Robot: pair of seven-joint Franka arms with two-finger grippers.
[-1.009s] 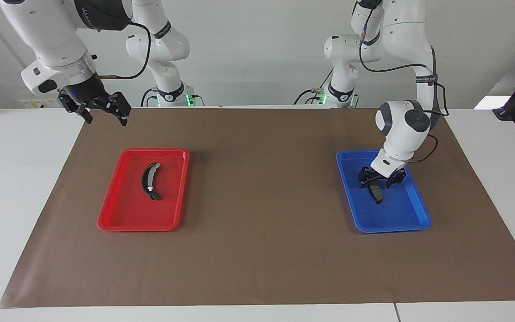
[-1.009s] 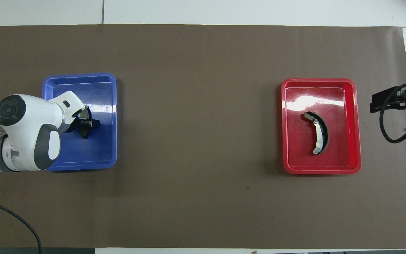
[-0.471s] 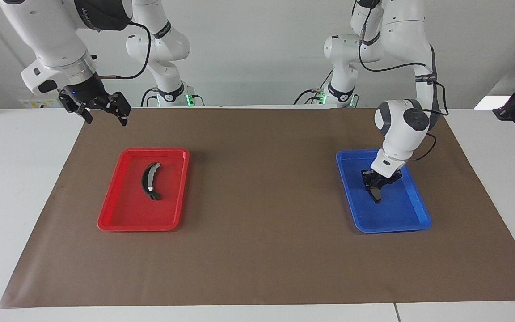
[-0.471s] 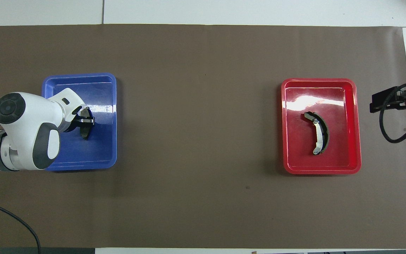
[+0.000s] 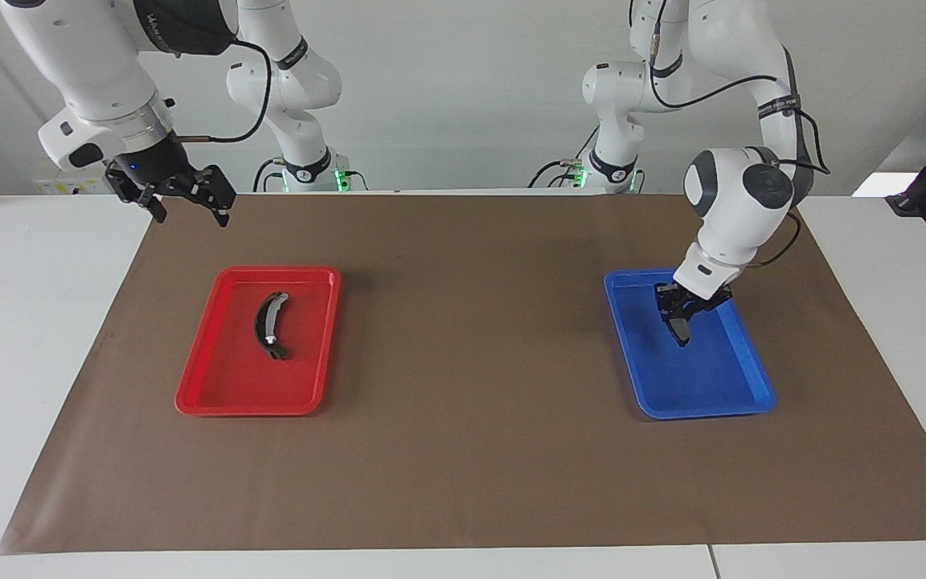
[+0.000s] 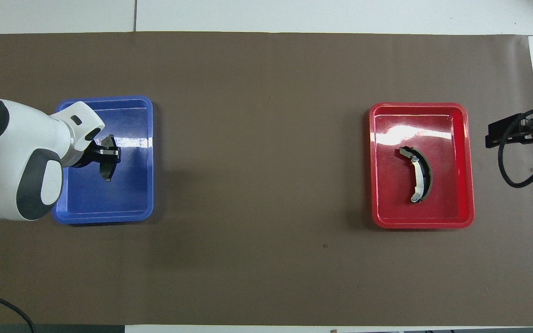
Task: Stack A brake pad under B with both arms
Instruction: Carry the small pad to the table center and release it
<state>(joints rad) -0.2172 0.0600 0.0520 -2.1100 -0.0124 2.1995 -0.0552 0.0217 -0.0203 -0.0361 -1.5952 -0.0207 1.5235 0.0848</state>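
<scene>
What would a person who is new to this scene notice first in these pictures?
Two bright trays on the brown mat catch the eye: a red tray toward the right arm's end and a blue tray toward the left arm's end. The left end effector is shut on a small dark brake pad over the blue tray, and a curved brake shoe lies in the red tray. The right end effector waits open above the mat's edge.

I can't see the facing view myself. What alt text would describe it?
The left gripper is shut on a small flat dark grey brake pad, lifted over a blue plastic tray. A long curved brake shoe with silver metal lies in a red plastic tray; the open right gripper waits above the brown mat's edge.
</scene>
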